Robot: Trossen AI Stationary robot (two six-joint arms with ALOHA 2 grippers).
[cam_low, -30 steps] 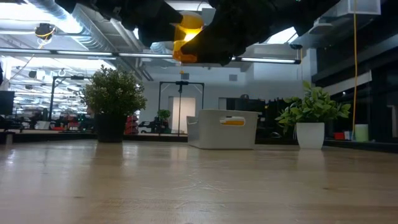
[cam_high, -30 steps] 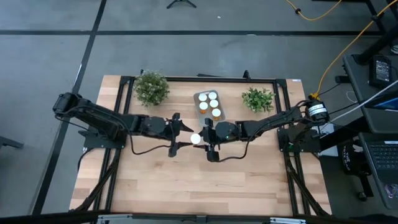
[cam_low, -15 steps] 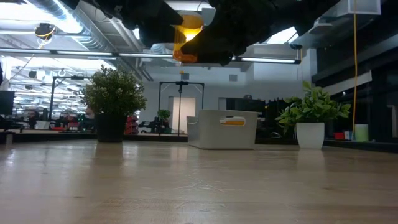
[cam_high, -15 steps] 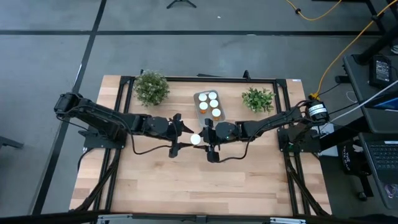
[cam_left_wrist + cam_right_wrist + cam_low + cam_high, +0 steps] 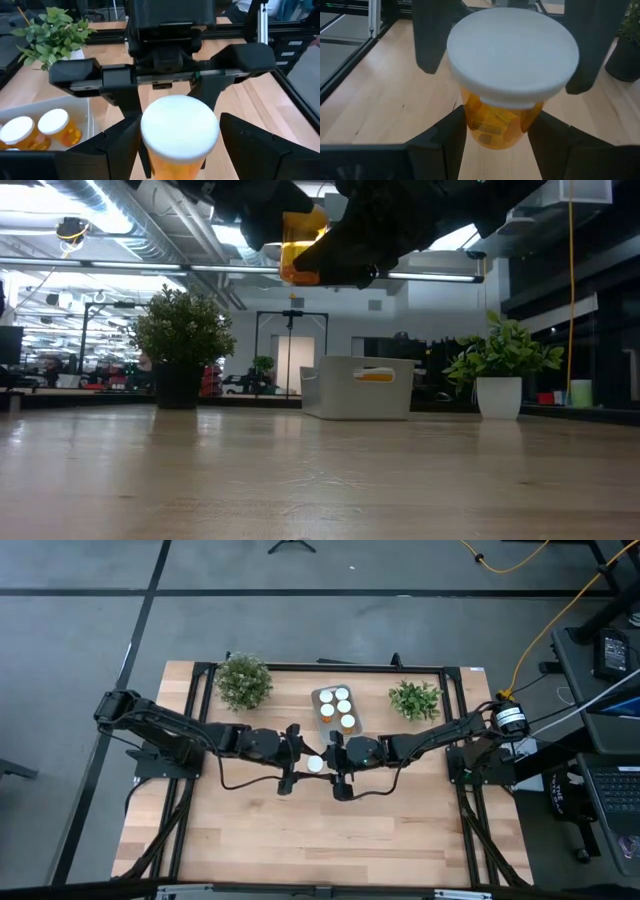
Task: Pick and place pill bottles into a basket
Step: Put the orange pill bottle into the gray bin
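The left gripper [image 5: 293, 755] has moved closer, open around the bottle [image 5: 315, 764] that the right gripper [image 5: 337, 762] grips, so handover is near.

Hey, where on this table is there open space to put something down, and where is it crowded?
Free: the whole near half of the table, below both grippers, and the far-left edge beside the left plant. Crowded: the middle, where the left gripper and right gripper meet around one pill bottle, and the far strip, with the basket between the left and right plant.
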